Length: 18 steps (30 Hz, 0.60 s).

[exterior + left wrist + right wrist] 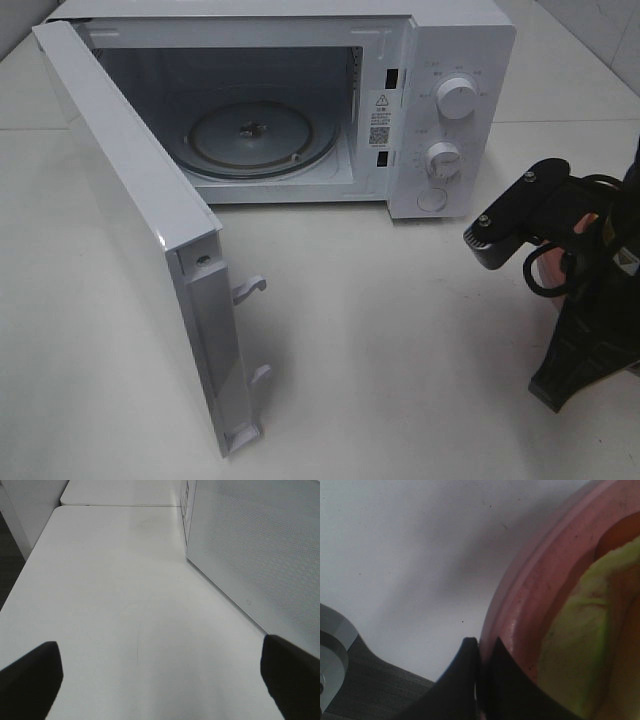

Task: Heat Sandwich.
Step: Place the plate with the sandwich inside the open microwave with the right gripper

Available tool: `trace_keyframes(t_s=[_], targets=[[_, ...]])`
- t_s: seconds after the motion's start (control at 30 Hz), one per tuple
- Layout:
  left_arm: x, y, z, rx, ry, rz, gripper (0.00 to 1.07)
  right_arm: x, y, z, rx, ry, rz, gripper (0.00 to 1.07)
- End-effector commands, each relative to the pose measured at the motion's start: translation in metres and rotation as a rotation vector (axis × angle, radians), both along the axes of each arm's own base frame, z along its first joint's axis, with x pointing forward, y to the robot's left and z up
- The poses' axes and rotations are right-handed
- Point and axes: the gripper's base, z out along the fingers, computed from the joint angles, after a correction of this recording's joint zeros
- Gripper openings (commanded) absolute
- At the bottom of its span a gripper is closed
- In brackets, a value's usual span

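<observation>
Right wrist view
Grip: the right gripper [481,652] has its fingers pressed together on the rim of the pink plate [530,595], so it holds by a thin edge only.
Sandwich: the sandwich [575,665] lies on that plate, inside the rim. Only its yellowish-green part shows clearly.
Risk, tilt: with a one-sided pinch the plate could sag away from the fingers, and the sandwich might slide toward the low edge.
Risk, slip: the rim looks smooth. A quick swing toward the microwave could let it twist in the grip.

Left wrist view
Grip: the left gripper [160,675] has its fingers wide apart, with nothing between them, over the bare table [125,580].
Position: it is outside the microwave, near the outer face of the open door [250,545].
Risk, door: a stray move here could nudge the door inward across the plate's path.

Exterior high view
Microwave: the microwave [440,60] is open, and its turntable [250,140] is bare.
Plate position: the right gripper and its load are in front of the microwave's knob side, off to one side of the opening.
Risk, entry: approaching at an angle, the plate may clip the frame beside the controls.
Risk, placement: set off-centre on the turntable, it could overhang and foul the door.
</observation>
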Motion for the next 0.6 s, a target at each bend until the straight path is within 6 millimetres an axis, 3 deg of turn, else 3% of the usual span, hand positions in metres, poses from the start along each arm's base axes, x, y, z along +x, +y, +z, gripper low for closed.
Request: trace_keyframes(t_s=[0.03, 0.6], targets=[[-0.004, -0.001, 0.000, -0.004, -0.034, -0.004, 1.01, -0.005, 0.000, 0.003, -0.021, -0.004, 0.016, 0.00], [-0.004, -0.001, 0.000, -0.004, -0.034, -0.004, 1.01, -0.031, 0.027, 0.004, -0.031, 0.019, 0.183, 0.00]])
